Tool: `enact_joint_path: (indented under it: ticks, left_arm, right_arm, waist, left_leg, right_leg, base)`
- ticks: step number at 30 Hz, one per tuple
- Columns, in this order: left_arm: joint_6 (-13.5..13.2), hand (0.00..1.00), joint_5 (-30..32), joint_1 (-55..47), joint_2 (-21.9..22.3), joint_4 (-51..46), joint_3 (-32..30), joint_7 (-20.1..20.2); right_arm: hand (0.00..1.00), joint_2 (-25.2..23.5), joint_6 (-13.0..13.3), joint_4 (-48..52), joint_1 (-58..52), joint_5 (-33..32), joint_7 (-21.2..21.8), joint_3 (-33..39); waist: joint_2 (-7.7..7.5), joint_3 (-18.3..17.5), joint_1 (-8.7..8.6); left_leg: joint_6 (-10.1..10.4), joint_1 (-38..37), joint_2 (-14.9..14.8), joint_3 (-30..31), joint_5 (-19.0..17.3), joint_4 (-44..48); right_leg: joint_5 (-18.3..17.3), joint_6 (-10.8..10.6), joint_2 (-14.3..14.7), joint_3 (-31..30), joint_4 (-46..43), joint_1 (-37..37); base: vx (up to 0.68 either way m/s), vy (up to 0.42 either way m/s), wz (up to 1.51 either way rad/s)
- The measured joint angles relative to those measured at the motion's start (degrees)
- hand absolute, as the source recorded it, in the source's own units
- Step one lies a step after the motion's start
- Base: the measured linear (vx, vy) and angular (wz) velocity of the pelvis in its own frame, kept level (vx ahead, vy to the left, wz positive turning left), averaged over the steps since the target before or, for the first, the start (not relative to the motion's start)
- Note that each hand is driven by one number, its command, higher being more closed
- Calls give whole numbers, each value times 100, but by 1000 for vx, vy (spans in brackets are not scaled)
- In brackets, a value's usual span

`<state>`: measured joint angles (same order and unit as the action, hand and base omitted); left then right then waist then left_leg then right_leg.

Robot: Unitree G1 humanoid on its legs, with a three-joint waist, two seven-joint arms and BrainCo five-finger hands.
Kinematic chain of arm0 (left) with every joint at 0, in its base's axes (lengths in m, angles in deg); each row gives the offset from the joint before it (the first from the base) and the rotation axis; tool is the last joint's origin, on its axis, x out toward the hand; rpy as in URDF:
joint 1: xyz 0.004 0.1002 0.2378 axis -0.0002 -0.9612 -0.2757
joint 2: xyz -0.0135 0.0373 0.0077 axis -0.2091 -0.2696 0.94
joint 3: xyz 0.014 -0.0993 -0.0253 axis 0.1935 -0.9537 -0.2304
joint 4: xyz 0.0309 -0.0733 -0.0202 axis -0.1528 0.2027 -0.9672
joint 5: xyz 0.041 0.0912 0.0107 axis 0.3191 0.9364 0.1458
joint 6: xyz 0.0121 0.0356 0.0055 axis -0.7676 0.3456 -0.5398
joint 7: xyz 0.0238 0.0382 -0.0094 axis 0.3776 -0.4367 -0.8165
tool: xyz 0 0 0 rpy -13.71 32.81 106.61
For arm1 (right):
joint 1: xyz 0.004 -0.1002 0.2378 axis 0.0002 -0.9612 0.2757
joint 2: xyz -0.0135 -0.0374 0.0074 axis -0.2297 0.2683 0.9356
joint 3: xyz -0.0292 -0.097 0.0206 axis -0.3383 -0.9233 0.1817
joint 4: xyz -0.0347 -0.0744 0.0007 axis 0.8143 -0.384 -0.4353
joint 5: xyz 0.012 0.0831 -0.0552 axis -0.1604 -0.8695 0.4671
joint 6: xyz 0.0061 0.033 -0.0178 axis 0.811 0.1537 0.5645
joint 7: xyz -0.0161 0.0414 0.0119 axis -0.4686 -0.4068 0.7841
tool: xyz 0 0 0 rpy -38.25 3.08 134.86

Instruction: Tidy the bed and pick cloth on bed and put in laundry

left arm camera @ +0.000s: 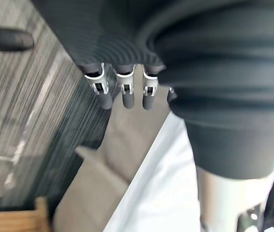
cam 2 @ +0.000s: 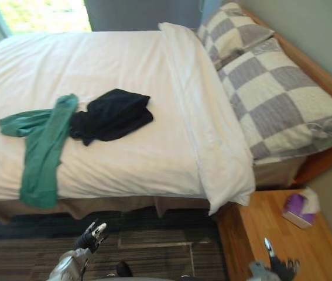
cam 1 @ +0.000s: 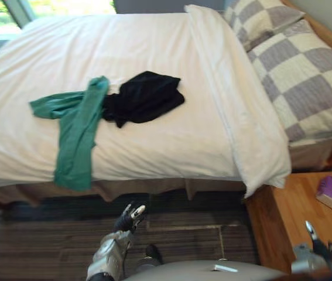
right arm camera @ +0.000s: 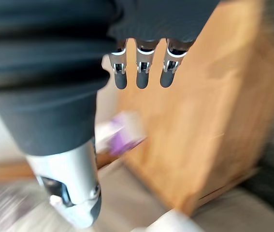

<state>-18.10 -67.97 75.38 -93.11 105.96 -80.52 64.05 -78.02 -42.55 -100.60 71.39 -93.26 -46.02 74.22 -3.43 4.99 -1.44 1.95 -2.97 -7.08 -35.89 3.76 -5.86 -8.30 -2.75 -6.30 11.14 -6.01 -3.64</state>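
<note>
Both cloths lie on the bed [cam 1: 154, 146], not yet picked: the green cloth [cam 1: 75, 132] hangs over the front edge, and the black cloth [cam 1: 145, 96] is bunched touching it, nearer the middle. My left robot hand [cam 1: 130, 218] is low before that edge and my right robot hand [cam 1: 322, 250] above the wooden counter [cam 1: 288, 216], both with straight fingers, holding nothing. I judge everything is left to do.

Daylight is entering through the window [cam 1: 2, 14] at the far left corner and is glaring on the glass. It is lighting the white bedspread [cam 1: 154, 47] brightly and evenly. The carpet [cam 1: 201, 234] below the bed edge is lying in dim shade. The black cloth [cam 1: 145, 96] is showing few folds.
</note>
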Motion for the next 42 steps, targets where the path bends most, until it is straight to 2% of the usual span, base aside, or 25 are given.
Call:
enact_joint_path:
  ticks: [1,3,7,10,12,13,15,16,18,19,21,23,24,27,29,30,33,35,38,42]
  left_arm:
    - [103,0,0,12,-60,103,70,-126]
    - [216,0,1,-27,-138,147,242,-338]
    - [299,0,3,-86,-222,105,544,-675]
    - [348,0,2,49,-228,-6,786,-944]
    - [351,0,3,428,-268,-19,845,-1157]
    - [355,0,3,510,-299,-19,873,-1182]
    - [328,0,-4,914,-366,-18,903,-1289]
    - [321,0,-6,996,-400,-12,903,-1285]
    - [243,0,-44,1267,-496,-3,887,-1275]
    - [223,0,-49,1334,-510,-4,887,-1270]
    - [169,0,-54,1493,-499,3,891,-1259]
    - [7,0,-60,1626,-282,18,924,-1277]
    - [-53,0,-61,1655,-218,20,941,-1291]
    - [-404,0,-109,2059,141,13,1215,-1424]
    - [-475,0,-208,2257,269,2,1375,-1552]
    - [-515,0,-309,2404,379,-21,1420,-1645]
    - [-536,0,-333,2508,524,-99,1465,-1807]
    - [-612,0,-474,2630,569,-209,1519,-1971]
    - [-729,0,-574,2878,625,-247,1509,-2243]
    - [-748,0,-755,3141,910,-256,1305,-2521]
  right_arm:
    - [100,232,-74,127,137,56,-7,-230]
    - [100,424,-163,723,247,66,86,-532]
    - [100,491,-294,1650,472,-50,478,-1055]
    - [100,492,-294,1825,1082,-525,616,-1453]
    - [100,500,-272,1820,1997,-1094,649,-1559]
    - [100,520,-232,1816,2241,-1288,660,-1575]
    - [100,794,-160,1810,3190,-2088,715,-1594]
    - [100,876,-154,1810,3489,-2331,730,-1595]
    - [100,1248,59,1817,4503,-2905,715,-1592]
    - [100,1356,123,1822,4738,-2953,653,-1596]
    - [100,1600,332,1846,5381,-3096,394,-1597]
    - [100,1730,690,2072,5781,-3196,7,-1573]
    - [100,1727,781,2149,5808,-3254,-70,-1573]
    - [100,1710,1298,2739,5948,-3384,-452,-1569]
    - [100,1709,1480,3047,5984,-3386,-622,-1569]
    - [100,1706,1674,3232,6048,-3419,-776,-1569]
    - [100,1686,1900,3415,6088,-3537,-924,-1552]
    - [100,1486,2062,3566,5989,-3549,-1050,-1491]
    - [100,1277,2092,3580,5759,-3544,-1165,-1485]
    - [100,938,2429,3590,5213,-3695,-1046,-1267]
  waist:
    - [2,0,-74]
    - [27,1,-90]
    - [30,65,-89]
    - [-23,291,-68]
    - [-88,788,-21]
    - [-91,910,18]
    - [-88,1370,149]
    - [-81,1483,181]
    - [0,1767,240]
    - [33,1840,242]
    - [90,2023,330]
    - [135,2189,440]
    - [146,2215,457]
    - [274,2439,524]
    - [268,2490,551]
    - [268,2561,541]
    - [312,2593,515]
    - [341,2604,462]
    - [362,2616,405]
    - [410,2645,344]
  left_leg:
    - [6,-45,9,-1,17,26]
    - [11,-172,36,29,25,29]
    - [12,-186,19,203,26,30]
    - [-13,130,8,306,51,62]
    - [-94,617,-78,423,100,289]
    - [-111,735,-100,456,107,351]
    - [-180,1046,-164,565,138,517]
    - [-195,1111,-170,594,147,546]
    - [-252,1529,-207,777,160,718]
    - [-280,1636,-204,837,181,726]
    - [-327,1965,-205,919,260,741]
    - [-361,2426,-200,1031,283,921]
    - [-369,2552,-193,1111,277,993]
    - [-440,3372,-267,1466,213,1529]
    - [-457,3742,-293,1506,152,1771]
    - [-487,4088,-319,1542,35,2103]
    - [-517,4698,-417,1552,-192,2729]
    - [-568,5249,-491,1552,-458,3419]
    - [-618,5955,-661,1573,-712,4172]
    - [-694,6823,-903,1611,-873,4941]
  right_leg:
    - [0,1,7,-63,1,-37]
    - [1,1,46,-115,1,-129]
    - [7,9,81,-115,1,-148]
    - [35,54,99,-140,6,88]
    - [187,128,140,-132,-5,455]
    - [226,149,152,-126,-5,544]
    - [321,173,182,-85,-28,753]
    - [329,183,186,-79,-51,801]
    - [324,196,187,26,-206,1145]
    - [320,202,186,70,-246,1240]
    - [303,225,178,95,-418,1612]
    - [179,235,95,103,-798,2127]
    - [136,230,67,105,-904,2247]
    - [-72,238,-46,117,-1572,2993]
    - [-189,241,-115,119,-1889,3378]
    - [-333,246,-199,115,-2253,3735]
    - [-529,259,-301,59,-2865,4363]
    - [-807,251,-397,-15,-3547,4962]
    - [-1010,279,-391,-199,-4238,5706]
    - [-1148,313,-381,-403,-5033,6644]
  base:
    - [90,-34,-12]
    - [100,-28,-12]
    - [28,-18,4]
    - [-64,11,10]
    - [-152,29,15]
    - [-174,32,13]
    - [-146,34,16]
    - [-122,39,16]
    - [-97,37,27]
    - [-72,33,31]
    - [-28,25,19]
    - [23,16,20]
    - [52,4,34]
    - [13,-1,41]
    - [-34,10,19]
    - [-60,7,14]
    - [-94,-2,0]
    - [-127,-11,-3]
    - [-119,-33,-11]
    - [-109,-54,-11]
